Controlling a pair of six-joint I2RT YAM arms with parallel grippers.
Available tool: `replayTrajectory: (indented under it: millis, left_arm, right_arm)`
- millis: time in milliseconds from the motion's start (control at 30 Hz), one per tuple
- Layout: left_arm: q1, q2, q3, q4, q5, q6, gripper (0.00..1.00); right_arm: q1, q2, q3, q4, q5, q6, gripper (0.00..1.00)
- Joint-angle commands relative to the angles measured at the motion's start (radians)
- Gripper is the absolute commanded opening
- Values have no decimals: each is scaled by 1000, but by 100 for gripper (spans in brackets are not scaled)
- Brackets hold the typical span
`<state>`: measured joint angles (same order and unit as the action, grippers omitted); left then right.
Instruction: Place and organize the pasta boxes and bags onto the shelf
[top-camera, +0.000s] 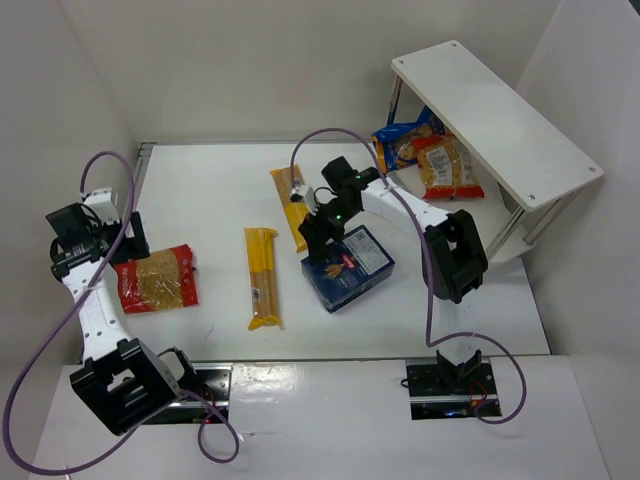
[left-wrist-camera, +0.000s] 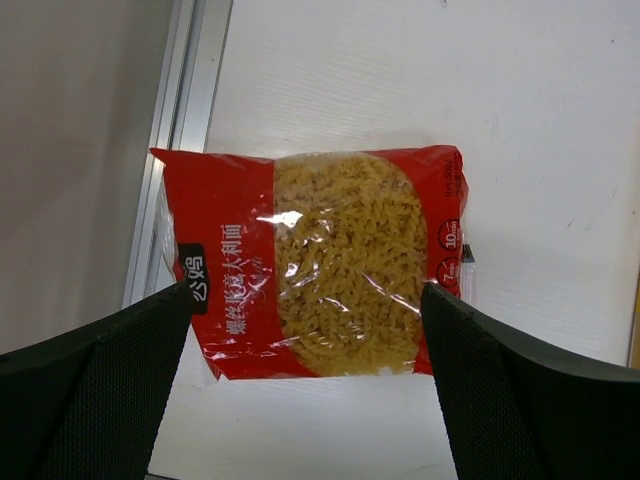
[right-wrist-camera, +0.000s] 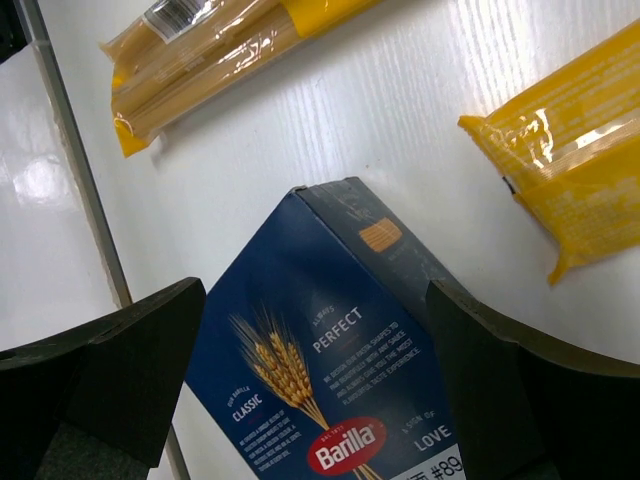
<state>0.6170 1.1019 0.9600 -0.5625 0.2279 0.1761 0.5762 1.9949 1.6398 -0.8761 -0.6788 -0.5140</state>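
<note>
While both tools stand fully released, right gripper (right-wrist-camera: 315, 335) hovers above the blue pasta box (top-camera: 352, 265), left gripper (left-wrist-camera: 305, 335) hovers well above a red-edged bag (top-camera: 157, 280)
Box lies flat, left of the shelf (top-camera: 490, 110), off its near end; that bag is far left of the shelf; two spaghetti packets (top-camera: 263, 277) (top-camera: 288, 205) lie between; a blue-edged bag (top-camera: 405, 140) and a second red-edged bag (top-camera: 447, 165) lie under the shelf board
</note>
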Motion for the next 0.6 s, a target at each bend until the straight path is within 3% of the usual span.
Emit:
replayTrajectory:
  millis: [0,400,567]
  left_arm:
    - [12,-11,31,-28,25,-15,100]
    - [-10,-4,163,-270,5,86,100]
    - [-10,25,174,-301,-30,118,100]
  right_arm:
    - [7,22,69,-21,-34,3,100]
    - [16,41,98,-57,-68,-17,100]
    - [25,41,98,-57,-77,-26,100]
